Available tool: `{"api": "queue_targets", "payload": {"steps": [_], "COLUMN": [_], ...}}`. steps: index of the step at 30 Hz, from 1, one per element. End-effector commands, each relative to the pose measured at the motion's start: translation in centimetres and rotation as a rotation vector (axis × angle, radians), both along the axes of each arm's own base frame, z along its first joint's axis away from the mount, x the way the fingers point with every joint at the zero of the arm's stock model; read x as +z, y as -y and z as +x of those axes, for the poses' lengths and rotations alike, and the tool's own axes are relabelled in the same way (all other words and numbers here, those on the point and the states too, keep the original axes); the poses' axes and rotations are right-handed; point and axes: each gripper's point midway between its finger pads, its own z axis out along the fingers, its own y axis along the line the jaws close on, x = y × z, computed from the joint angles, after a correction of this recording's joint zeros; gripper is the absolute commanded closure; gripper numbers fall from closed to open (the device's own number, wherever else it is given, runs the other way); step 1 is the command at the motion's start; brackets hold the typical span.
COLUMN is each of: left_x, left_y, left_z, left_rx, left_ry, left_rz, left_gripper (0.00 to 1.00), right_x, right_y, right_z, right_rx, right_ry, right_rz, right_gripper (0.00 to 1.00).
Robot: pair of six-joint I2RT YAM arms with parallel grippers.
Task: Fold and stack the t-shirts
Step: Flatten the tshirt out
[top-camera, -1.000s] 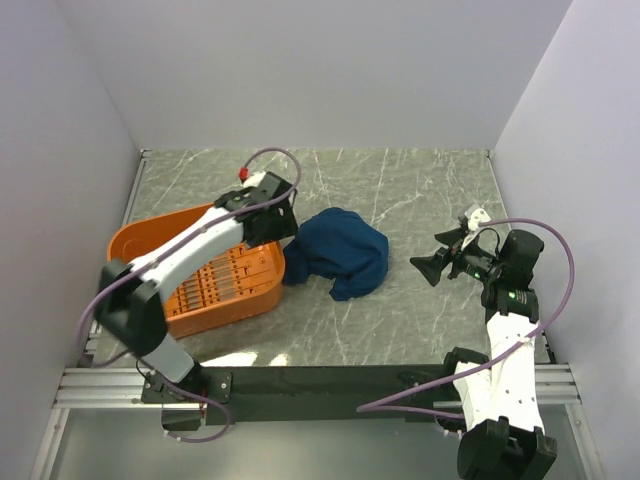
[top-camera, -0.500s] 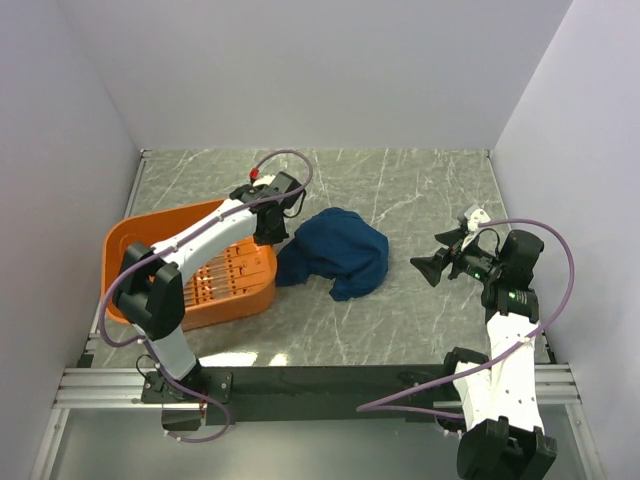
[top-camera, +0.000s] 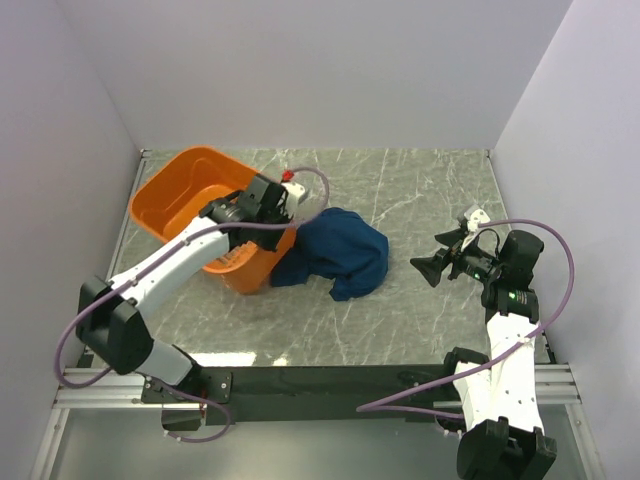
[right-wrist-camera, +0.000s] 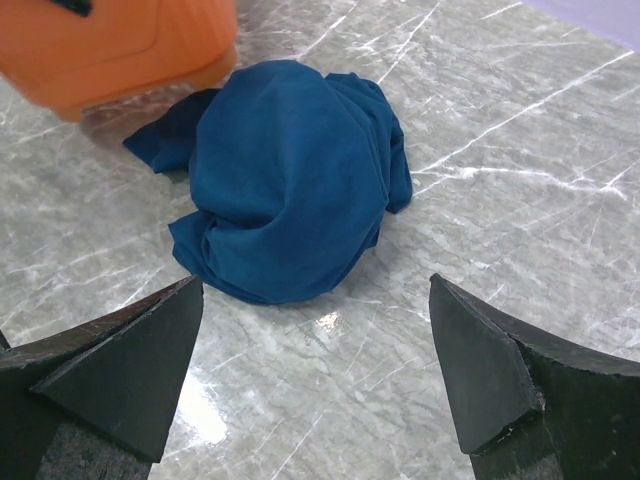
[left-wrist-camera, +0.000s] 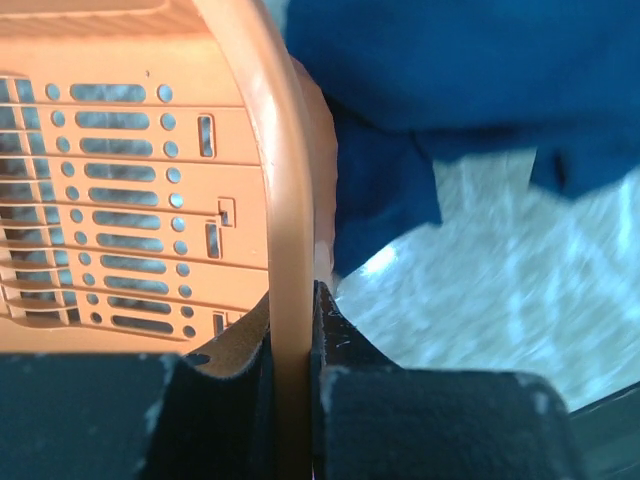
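Basket point(top-camera: 188, 190) now tipped up, rim clenched in left tool point(left-wrist-camera: 296, 320); right tool point(right-wrist-camera: 315, 283) gapes; t-shirt point(top-camera: 340, 250) seemingly lies left-right.

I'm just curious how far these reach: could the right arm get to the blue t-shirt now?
Probably yes: the right gripper is open and faces the t-shirt, with only bare table between them; the orange basket sits beyond it.

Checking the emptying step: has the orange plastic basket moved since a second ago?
Yes. The orange plastic basket has swung toward the back wall, tipped up.
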Motion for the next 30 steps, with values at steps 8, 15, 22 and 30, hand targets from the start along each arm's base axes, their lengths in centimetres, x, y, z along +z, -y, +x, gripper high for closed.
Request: {"api": "queue_targets", "payload": {"steps": [8,15,22,30], "left_x": [1.9,2.9,3.2,3.1], "left_y": [-3.5,-5.7,-7.1,-7.4], "left_z": [1.6,5.6,8.5,10.9], "left_rx": [-0.4,-0.302,-0.249,-0.233], "left_ry": [0.244,0.295,0.321,0.347], "left_rz": [0.223,0.215,0.156,0.152], "left_gripper": [1.0,0.89,0.87,0.79], "right_x": [0.6,0.6,1.0,1.2], "right_y": [0.0,-0.1,-0.2,-0.4], "right_z": [-0.1,-0.2,-0.4,-0.7], "right_rx": [0.01,0.017,0.028,0.041], "right_ry": [0.034,0.036,0.047,0.053], "right_rz": [-0.009,-0.01,-0.013,-0.013], "right_gripper": [0.0,0.0,0.0,0.0]}}
